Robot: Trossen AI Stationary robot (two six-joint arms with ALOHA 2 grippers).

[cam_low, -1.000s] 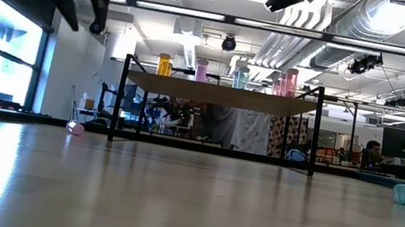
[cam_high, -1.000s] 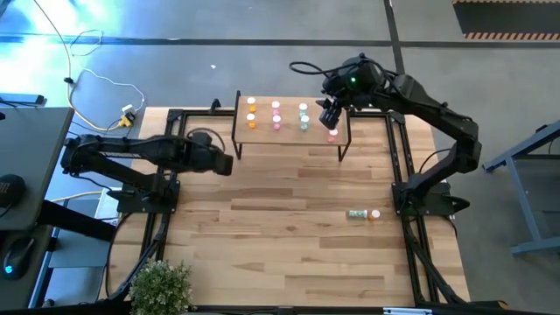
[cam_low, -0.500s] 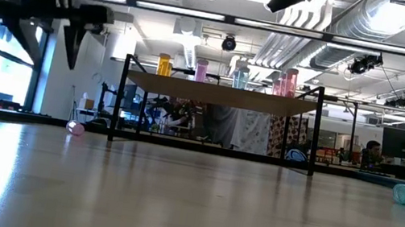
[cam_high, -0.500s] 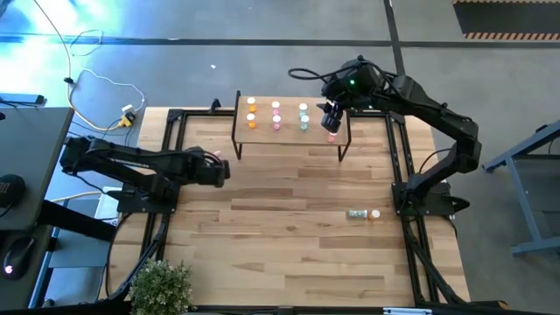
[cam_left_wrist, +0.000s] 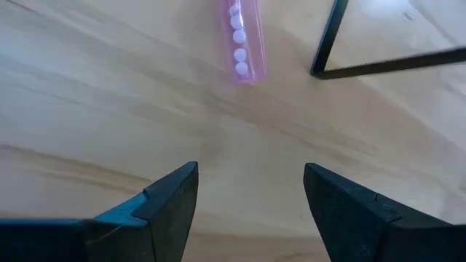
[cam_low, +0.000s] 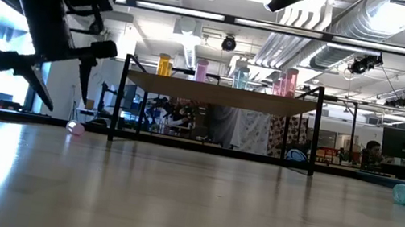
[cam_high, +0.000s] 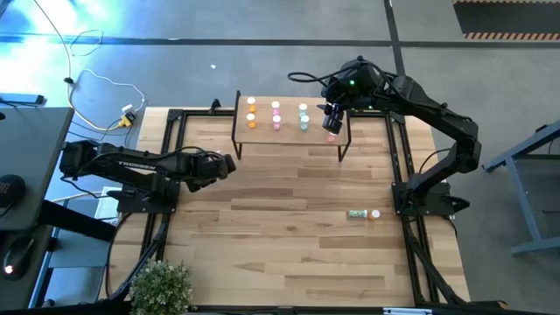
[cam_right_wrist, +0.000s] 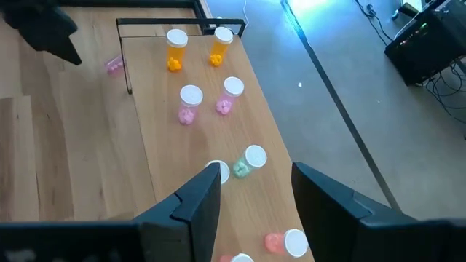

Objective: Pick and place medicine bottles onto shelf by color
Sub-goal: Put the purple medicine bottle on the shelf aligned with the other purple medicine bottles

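A pink medicine bottle (cam_left_wrist: pixel 241 38) lies on its side on the table, next to the shelf's near-left leg (cam_left_wrist: pixel 328 40); the low view shows the pink bottle (cam_low: pixel 75 128) too. My left gripper (cam_left_wrist: pixel 251 171) hangs open just above the table, slanting down, with the bottle ahead of its fingertips and not between them. The shelf (cam_high: pixel 293 133) carries upright orange (cam_right_wrist: pixel 175 48), pink (cam_right_wrist: pixel 189 103), green (cam_right_wrist: pixel 250 159) and red (cam_right_wrist: pixel 285 241) bottles. My right gripper (cam_right_wrist: pixel 255 182) hovers open above the shelf's right end (cam_high: pixel 341 131), holding nothing.
A green bottle (cam_high: pixel 356 213) and an orange one (cam_high: pixel 374 213) lie on the table near the right arm's base. A potted plant (cam_high: pixel 162 284) stands at the near left corner. Black frame rails (cam_high: pixel 404 175) run along both sides.
My left gripper has come down from well above the table to just over it beside the pink bottle, rolling about its own axis as it sank. Its fingers have stayed open.
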